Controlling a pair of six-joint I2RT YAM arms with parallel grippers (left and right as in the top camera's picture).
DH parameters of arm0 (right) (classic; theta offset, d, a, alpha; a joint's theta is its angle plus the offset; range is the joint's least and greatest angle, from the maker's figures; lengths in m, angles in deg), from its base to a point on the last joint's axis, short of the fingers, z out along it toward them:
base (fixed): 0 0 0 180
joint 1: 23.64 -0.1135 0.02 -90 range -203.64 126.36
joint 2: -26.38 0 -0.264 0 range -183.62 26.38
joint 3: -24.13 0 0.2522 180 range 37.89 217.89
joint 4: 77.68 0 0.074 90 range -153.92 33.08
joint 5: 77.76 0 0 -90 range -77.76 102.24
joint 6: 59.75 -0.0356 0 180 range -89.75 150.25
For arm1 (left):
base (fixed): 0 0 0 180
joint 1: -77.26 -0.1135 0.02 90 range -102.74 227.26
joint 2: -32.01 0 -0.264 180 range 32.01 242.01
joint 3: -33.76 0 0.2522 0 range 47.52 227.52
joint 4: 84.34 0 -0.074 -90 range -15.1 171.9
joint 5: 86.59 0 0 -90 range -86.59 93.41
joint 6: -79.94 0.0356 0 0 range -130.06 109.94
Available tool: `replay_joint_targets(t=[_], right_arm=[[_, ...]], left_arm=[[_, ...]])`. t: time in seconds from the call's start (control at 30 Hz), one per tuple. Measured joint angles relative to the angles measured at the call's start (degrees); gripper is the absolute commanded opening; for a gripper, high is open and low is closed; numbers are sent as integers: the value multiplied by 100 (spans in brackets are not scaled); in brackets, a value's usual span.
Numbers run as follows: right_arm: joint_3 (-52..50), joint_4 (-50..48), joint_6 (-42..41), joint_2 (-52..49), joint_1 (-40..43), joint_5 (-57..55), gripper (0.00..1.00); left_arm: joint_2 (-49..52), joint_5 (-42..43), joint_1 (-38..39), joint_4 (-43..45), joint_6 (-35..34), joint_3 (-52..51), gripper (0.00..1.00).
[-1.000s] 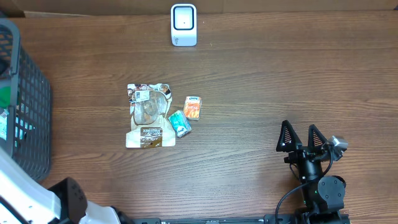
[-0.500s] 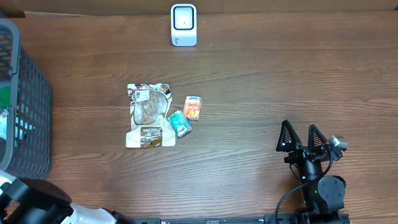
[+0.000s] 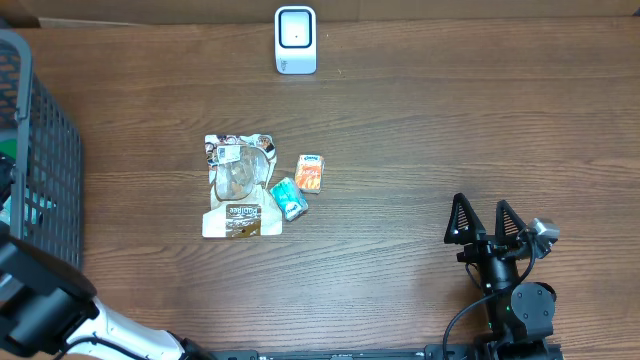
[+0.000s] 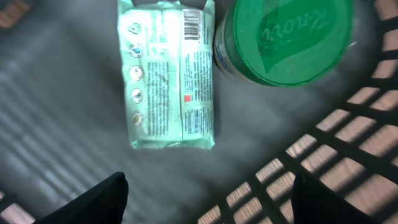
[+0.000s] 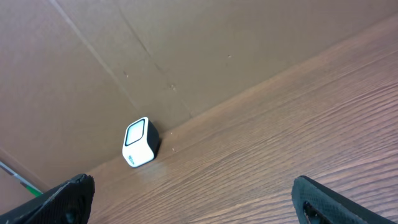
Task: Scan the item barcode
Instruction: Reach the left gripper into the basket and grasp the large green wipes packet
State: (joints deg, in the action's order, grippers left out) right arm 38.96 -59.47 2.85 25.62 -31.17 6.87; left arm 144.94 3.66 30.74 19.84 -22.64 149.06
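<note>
We found the left gripper (image 4: pixel 208 208) lowered into the basket (image 4: pixel 348 143) with its jaws standing wide. Only its two dark fingertips (image 4: pixel 93 202) showed, at the bottom corners of the wrist view, and nothing lay between them. Just ahead of those tips, toward the finger on the left side of that view, a pale green packet (image 4: pixel 168 74) lay flat on the basket floor. Its printed back faced up, and its barcode (image 4: pixel 193 23) sat at the end farthest from the gripper. A jar with a green lid (image 4: pixel 286 40) stood right beside the packet, ahead of the other finger. We could not tell whether the two touched. The basket's mesh wall ran past the gripper on the jar's side.

From overhead we saw only part of the left arm (image 3: pixel 40 310), at the table's near left corner beside the basket, and the gripper itself was only partly visible there.

The right gripper (image 3: pixel 487 222) hovered over bare table (image 3: pixel 420 130) with its jaws spread fully and holding nothing. The white scanner (image 5: pixel 140 142) stood well ahead of it and off to its left, against the cardboard wall (image 5: pixel 186 56). To the right gripper's left, well apart from it, a snack pouch (image 3: pixel 240 186) lay flat. A teal packet (image 3: pixel 289 198) touched the pouch's edge, and an orange packet (image 3: pixel 311 172) lay just beside that.
</note>
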Motion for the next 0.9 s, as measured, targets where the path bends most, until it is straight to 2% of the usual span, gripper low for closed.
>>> replay_joint_targets(t=[0.37, 0.4, 0.57, 0.6, 0.9], right_arm=[[0, 2, 2, 0, 0, 2, 100], [0, 4, 0, 0, 0, 4, 100], [0, 4, -2, 0, 0, 2, 100], [0, 2, 2, 0, 0, 2, 100], [0, 7, 0, 0, 0, 2, 100]], left_arm=[[1163, -579, 103, 514, 254, -2, 69], [1231, -647, 103, 520, 254, -2, 64], [1290, -973, 103, 658, 332, -2, 8], [1290, -975, 103, 658, 328, -2, 4], [1272, -1040, 105, 286, 216, 79, 4]])
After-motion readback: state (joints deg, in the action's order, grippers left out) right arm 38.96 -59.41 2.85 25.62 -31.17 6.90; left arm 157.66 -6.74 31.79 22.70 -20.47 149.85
